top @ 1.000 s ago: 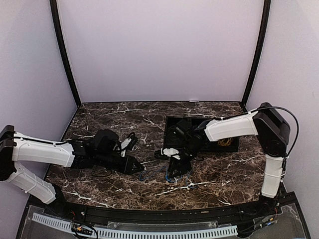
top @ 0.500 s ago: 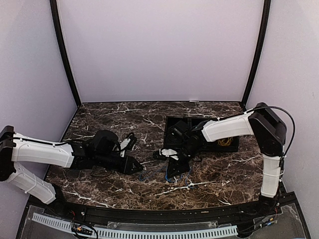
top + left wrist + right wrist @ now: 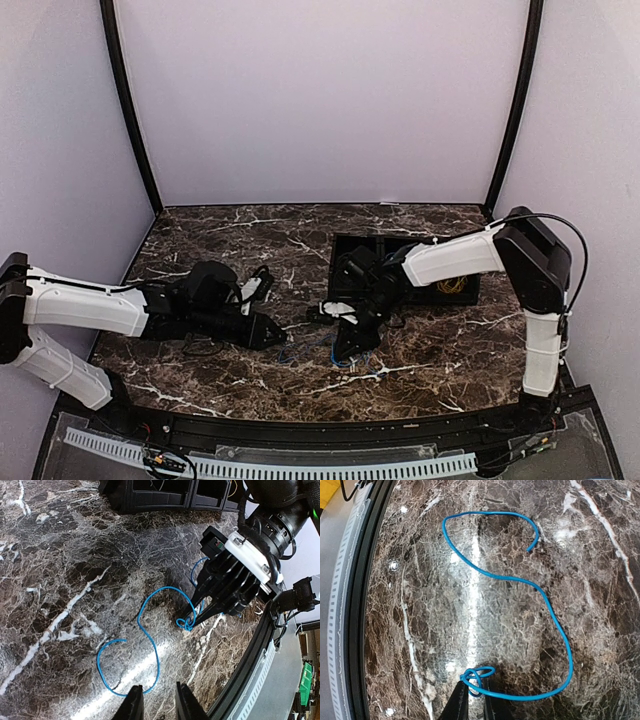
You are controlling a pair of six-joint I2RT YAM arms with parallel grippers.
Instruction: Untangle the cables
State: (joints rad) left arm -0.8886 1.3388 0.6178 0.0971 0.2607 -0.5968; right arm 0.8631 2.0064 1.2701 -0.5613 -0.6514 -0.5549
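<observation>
One blue cable (image 3: 535,584): right end effector (image 3: 474,690) open around knot; left end effector (image 3: 158,689) narrow.

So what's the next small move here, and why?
Probably close the right claw on the small knot of the blue cable: its jaws stand part open around that knot, while the left claw waits part open well above the table, so the two could then pull it apart.

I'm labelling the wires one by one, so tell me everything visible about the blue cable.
The blue cable is one thin, glossy, plastic-looking wire lying flat on the dark marble table in a loose S-curve. One end lies free; the other forms a small knotted loop between the open jaws of the right gripper.
</observation>
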